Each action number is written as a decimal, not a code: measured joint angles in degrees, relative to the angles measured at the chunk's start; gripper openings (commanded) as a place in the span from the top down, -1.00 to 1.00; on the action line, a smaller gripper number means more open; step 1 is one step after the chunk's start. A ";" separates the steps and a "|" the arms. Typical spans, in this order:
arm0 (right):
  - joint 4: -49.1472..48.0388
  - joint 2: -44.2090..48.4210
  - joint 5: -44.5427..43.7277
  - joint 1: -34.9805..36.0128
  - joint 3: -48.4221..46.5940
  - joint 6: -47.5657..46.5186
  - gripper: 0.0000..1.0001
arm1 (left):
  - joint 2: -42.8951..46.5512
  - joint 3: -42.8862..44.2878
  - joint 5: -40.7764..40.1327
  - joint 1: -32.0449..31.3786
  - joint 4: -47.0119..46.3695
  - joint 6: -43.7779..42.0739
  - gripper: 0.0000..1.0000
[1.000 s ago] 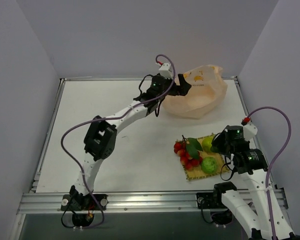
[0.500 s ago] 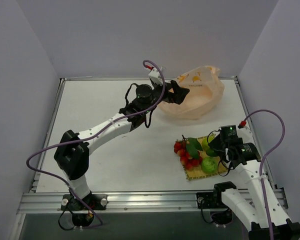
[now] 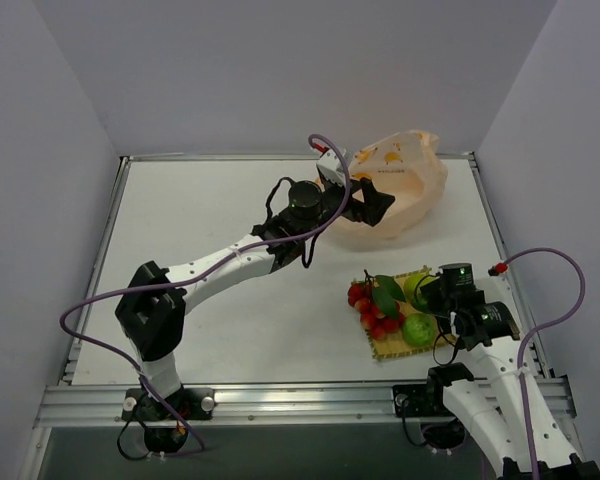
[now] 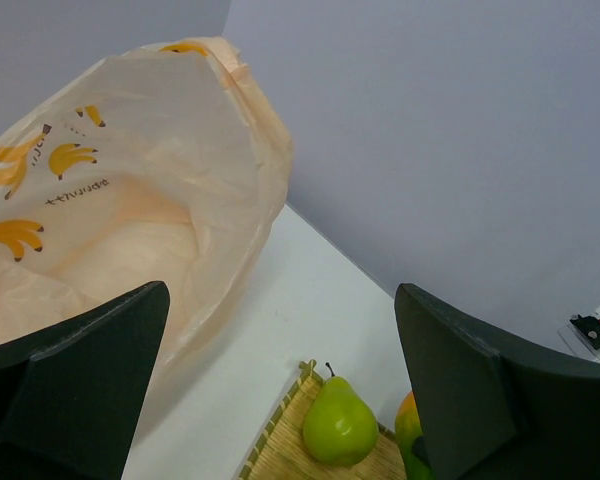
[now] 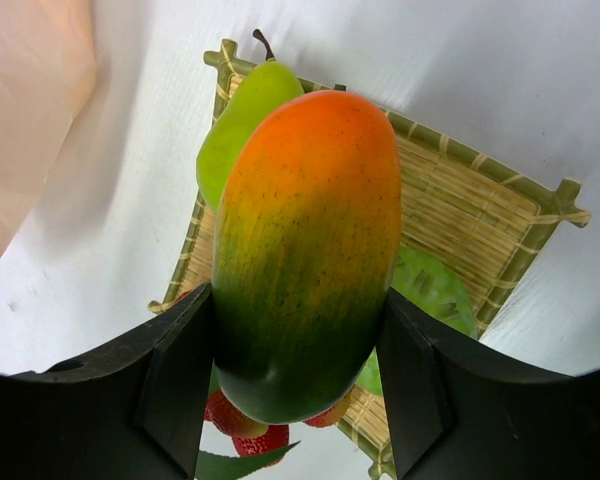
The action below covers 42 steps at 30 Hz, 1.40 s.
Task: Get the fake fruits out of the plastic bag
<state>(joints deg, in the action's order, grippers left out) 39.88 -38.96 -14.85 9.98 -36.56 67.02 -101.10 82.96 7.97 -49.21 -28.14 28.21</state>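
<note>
Mango (image 5: 305, 230) is clamped in the right hand (image 5: 295, 335), fingers about half spread against its sides. It hangs over the woven mat (image 5: 480, 220) at lower right of the top view. On the mat are a green pear (image 4: 338, 425), a red berry bunch (image 3: 372, 310) and a round green fruit (image 3: 417, 330). Left hand (image 4: 280, 395) is spread wide with nothing gripped. It is at the left edge of the plastic bag (image 3: 405, 185), which lies slumped at the upper right of the surface (image 3: 210, 200). Can't tell whether anything is inside the bag.
</note>
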 measured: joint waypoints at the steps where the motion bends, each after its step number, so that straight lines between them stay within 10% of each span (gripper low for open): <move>1: -0.24 -0.28 -0.20 0.00 0.20 0.42 0.56 | -0.02 0.00 -0.33 -0.17 0.00 -0.31 -0.88; 27: -5.29 -1.70 0.81 0.24 6.19 5.22 -0.24 | -2.12 0.02 -1.64 -3.30 0.44 -3.02 -0.88; 42: -5.31 -2.64 0.85 0.24 5.66 4.44 -0.32 | -2.84 0.04 -1.88 -3.30 0.46 -3.08 -0.88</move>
<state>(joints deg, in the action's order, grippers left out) 34.57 -41.60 -14.00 10.22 -30.89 71.46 -103.94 83.00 6.09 -52.51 -27.68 25.12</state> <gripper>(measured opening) 0.673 0.942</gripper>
